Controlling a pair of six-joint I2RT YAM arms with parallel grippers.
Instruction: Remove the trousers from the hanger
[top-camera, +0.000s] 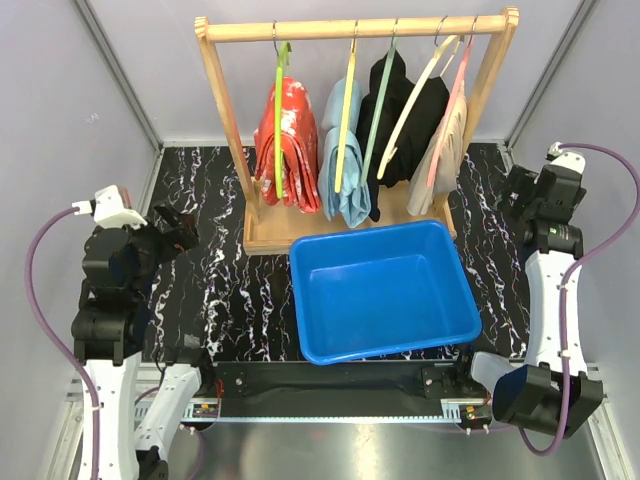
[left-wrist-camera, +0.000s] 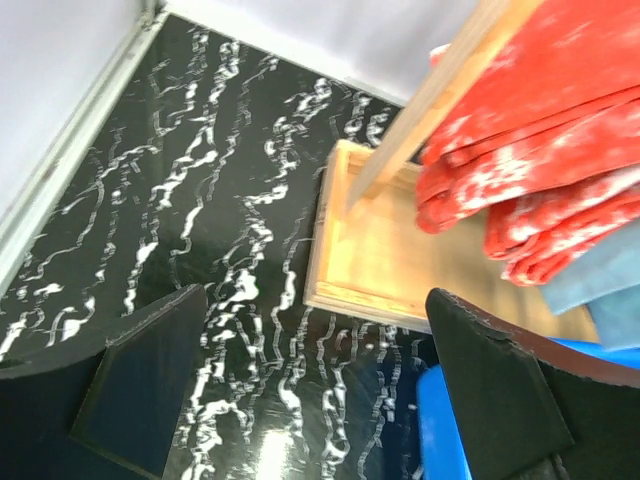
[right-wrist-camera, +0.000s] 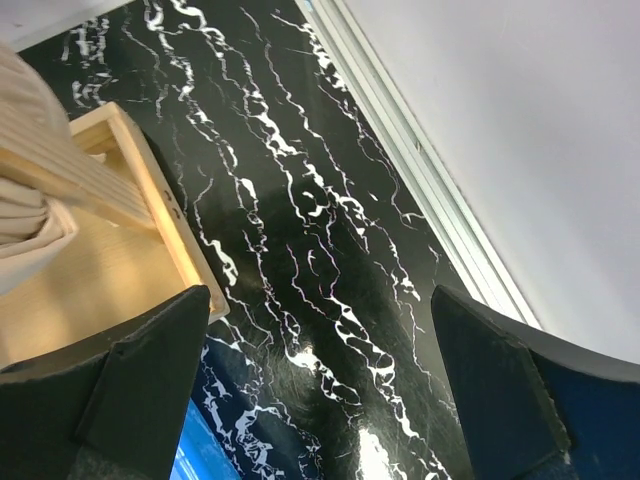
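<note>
Five pairs of trousers hang on hangers from a wooden rack (top-camera: 355, 28): red with white blotches (top-camera: 288, 145), light blue (top-camera: 352, 165), black (top-camera: 388, 95), a second black (top-camera: 428, 105) and beige (top-camera: 445, 150). The red pair (left-wrist-camera: 540, 130) and a bit of the light blue pair (left-wrist-camera: 610, 285) show in the left wrist view, the beige pair (right-wrist-camera: 25, 215) in the right wrist view. My left gripper (top-camera: 180, 228) is open and empty at the left, away from the rack. My right gripper (top-camera: 520, 190) is open and empty, to the right of the rack.
A blue tub (top-camera: 380, 290) sits in front of the rack's wooden base (top-camera: 270, 235), on the black marbled table (top-camera: 215, 290). Its edge shows in the left wrist view (left-wrist-camera: 440, 430). Grey walls with metal rails close in the left, right and back sides.
</note>
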